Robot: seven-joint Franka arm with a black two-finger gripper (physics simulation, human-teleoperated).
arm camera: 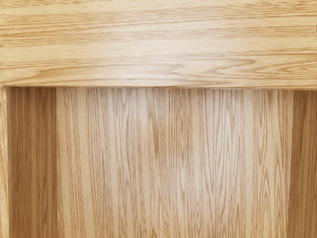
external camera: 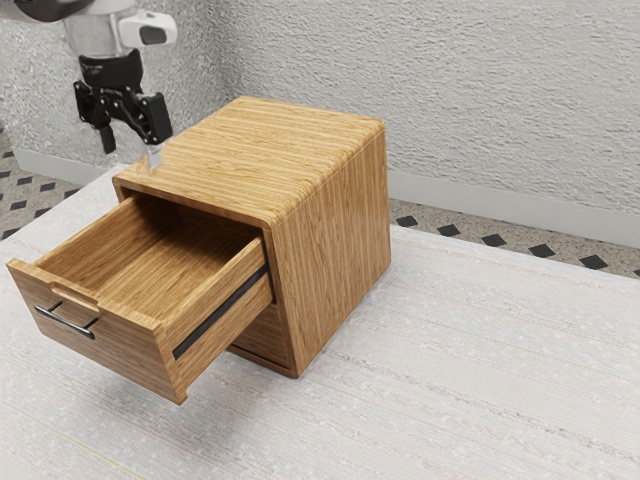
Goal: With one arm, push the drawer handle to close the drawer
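Observation:
My gripper (external camera: 130,152) hangs in the exterior view's upper left, its two fingers spread wide open with nothing between them. It is above the cabinet's top near the front left corner, away from the handle. The wooden drawer (external camera: 180,335) stands pulled far out of the cabinet (external camera: 335,225), its inside bare. On the drawer's front is a thin metal bar handle (external camera: 65,321). Looking down, the wrist view has the cabinet top (arm camera: 158,42) and, beside its front edge, the bottom of the open drawer (arm camera: 168,163) between its side walls.
A pale table (external camera: 470,370) carries the cabinet. Below the open drawer, part of a lower front (external camera: 265,335) can be seen. A textured white wall (external camera: 480,95) rises behind, with a patterned floor strip (external camera: 480,237) beyond the table's back edge.

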